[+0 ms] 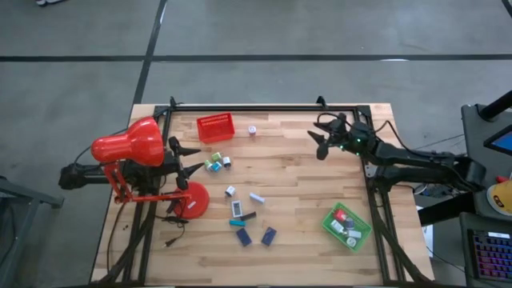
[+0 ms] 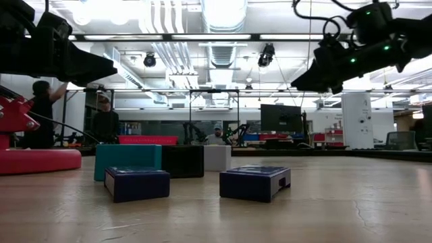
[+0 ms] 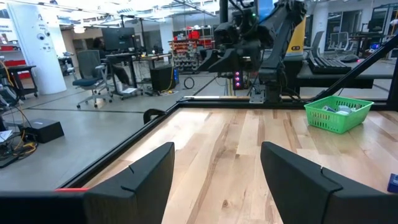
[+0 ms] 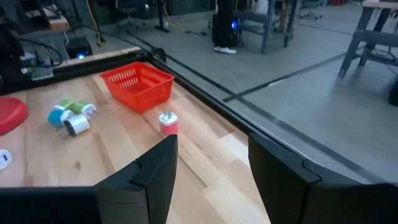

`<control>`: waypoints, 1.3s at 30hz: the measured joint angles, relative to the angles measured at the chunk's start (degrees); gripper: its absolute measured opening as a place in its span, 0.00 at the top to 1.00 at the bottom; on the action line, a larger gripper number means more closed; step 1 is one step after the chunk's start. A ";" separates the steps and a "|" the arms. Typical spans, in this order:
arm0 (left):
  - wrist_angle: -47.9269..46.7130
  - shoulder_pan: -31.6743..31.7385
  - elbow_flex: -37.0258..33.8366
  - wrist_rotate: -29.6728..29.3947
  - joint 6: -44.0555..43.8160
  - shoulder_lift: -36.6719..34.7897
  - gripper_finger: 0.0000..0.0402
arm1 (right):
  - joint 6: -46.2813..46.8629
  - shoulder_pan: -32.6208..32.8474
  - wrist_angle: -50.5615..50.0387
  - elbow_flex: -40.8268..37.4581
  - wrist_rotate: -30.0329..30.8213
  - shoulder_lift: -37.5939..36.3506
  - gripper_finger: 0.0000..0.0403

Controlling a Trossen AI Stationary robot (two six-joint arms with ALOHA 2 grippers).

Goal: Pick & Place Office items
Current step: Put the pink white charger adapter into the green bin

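Nearest the front edge of the table (image 1: pixel 304 200), two navy blocks (image 1: pixel 269 235) lie side by side, with a teal piece (image 1: pixel 237 222) and a black piece (image 1: pixel 249 215) just behind them and a white block (image 1: pixel 237 208) past those. The office items (image 1: pixel 245 216) are scattered mainly across the table's middle. To the right, near the front corner, the green tray (image 1: pixel 347 226) holds several small pieces. On the left, the red desk lamp (image 1: pixel 128 144) stands on its round base (image 1: pixel 191 200) and hangs over the left gripper (image 1: pixel 198 158), whose fingers (image 3: pixel 149 180) stand apart with nothing between them. Just beside that gripper, small green and white pieces (image 1: pixel 216 163) cluster together. Farther back, the red tray (image 1: pixel 215 126) sits near the far rail, with a small pink piece (image 1: pixel 252 130) alone to its right. The right gripper (image 1: pixel 320 144) hovers above bare wood at the far right, well apart from every piece, its fingers (image 4: pixel 155 171) parted and holding nothing. A black frame (image 1: pixel 264 107) borders the table's far edge and sides. Wide bare wood lies between the right gripper and the scattered pieces.
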 joint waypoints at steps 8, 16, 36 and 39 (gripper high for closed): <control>0.00 0.00 0.01 0.02 0.02 0.00 0.39 | 1.76 0.00 0.41 -0.94 -0.14 -2.83 0.53; 0.00 0.00 0.00 0.01 0.02 0.00 0.39 | 1.75 0.00 0.31 -0.98 -0.13 -2.66 0.53; -0.01 0.00 0.01 0.00 0.01 0.00 0.39 | 1.72 0.00 0.31 -0.98 -0.11 -2.66 0.53; 0.09 -0.02 0.00 -0.52 1.17 0.00 0.39 | 1.72 0.00 0.30 -0.98 -0.11 -2.66 0.53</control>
